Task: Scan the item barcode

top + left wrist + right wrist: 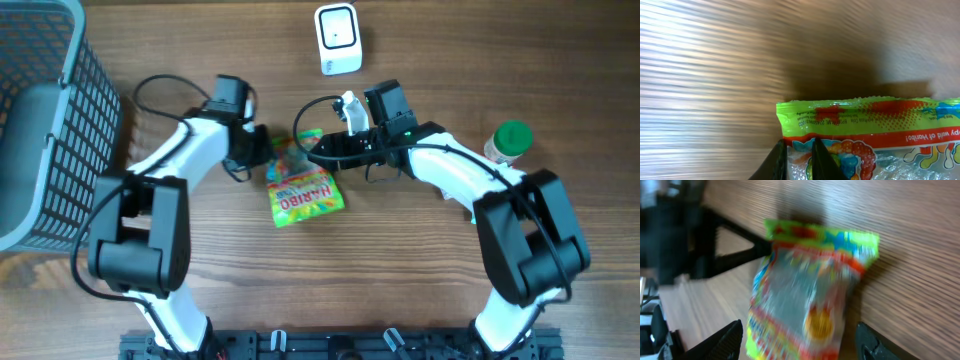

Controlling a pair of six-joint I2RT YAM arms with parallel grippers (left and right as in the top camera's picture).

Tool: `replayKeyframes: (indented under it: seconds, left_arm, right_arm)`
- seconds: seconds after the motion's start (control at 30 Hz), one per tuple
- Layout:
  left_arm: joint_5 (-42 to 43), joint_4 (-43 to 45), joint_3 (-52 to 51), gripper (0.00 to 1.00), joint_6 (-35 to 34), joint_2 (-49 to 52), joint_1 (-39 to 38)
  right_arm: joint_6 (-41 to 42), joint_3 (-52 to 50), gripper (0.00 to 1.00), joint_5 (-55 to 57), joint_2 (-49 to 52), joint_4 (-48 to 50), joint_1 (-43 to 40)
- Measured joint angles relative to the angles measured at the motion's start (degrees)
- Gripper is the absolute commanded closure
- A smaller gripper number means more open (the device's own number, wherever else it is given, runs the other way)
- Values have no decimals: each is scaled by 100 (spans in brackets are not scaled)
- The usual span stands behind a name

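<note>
My left gripper (799, 151) pinches the crinkly, glossy candy bag (305, 192); my right gripper (799, 330) gapes wide, holding nothing.

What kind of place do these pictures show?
Probably a mock shop checkout on a test bench: a small white barcode scanner stands on the wooden table, a grey wire shopping basket stands to one side, and a colourful Haribo sweets bag lies in the middle.

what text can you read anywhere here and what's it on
"HARIBO": front of the Haribo gummy bag, overhead view.
"world of Haribo!": upside down on its red band, left wrist view.
Fine print on its green strip: too small to read.
Barcode scanner: nothing legible.
</note>
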Motion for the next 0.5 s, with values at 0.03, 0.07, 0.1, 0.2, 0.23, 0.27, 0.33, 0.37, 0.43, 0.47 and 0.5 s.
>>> replayKeyframes:
  seconds: [0.03,0.07,0.1,0.2,0.23,0.27,0.33,0.37,0.43,0.47,0.5]
  left_arm:
    - [0,-2,2,86,9,2,-114]
    - [2,-7,4,86,28,2,-243]
    - [4,-22,4,86,48,4,-350]
    - [22,-44,4,86,70,9,-520]
    - [22,-44,4,86,83,9,-527]
    - [28,-46,4,86,85,9,-527]
    - [46,-48,4,86,85,13,-527]
    - [46,-48,4,86,85,15,-527]
    - [46,-50,4,86,85,17,-527]
    - [46,-52,9,87,85,17,-527]
    - [46,-55,9,87,85,17,-527]
  right_arm:
    - [0,0,28,0,74,0,-55]
    - [-2,0,28,0,140,-2,-109]
    - [0,0,28,0,188,-2,-164]
    - [146,0,29,-68,308,-26,-334]
    - [210,0,29,-131,339,-26,-378]
    - [306,0,28,-249,382,-61,-437]
    - [492,0,29,-470,461,-160,-518]
    - [577,0,29,-557,501,-177,-542]
    - [745,-11,29,-730,549,-109,-546]
    - [835,-35,30,-796,564,-48,-522]
    - [894,-52,30,-852,577,2,-494]
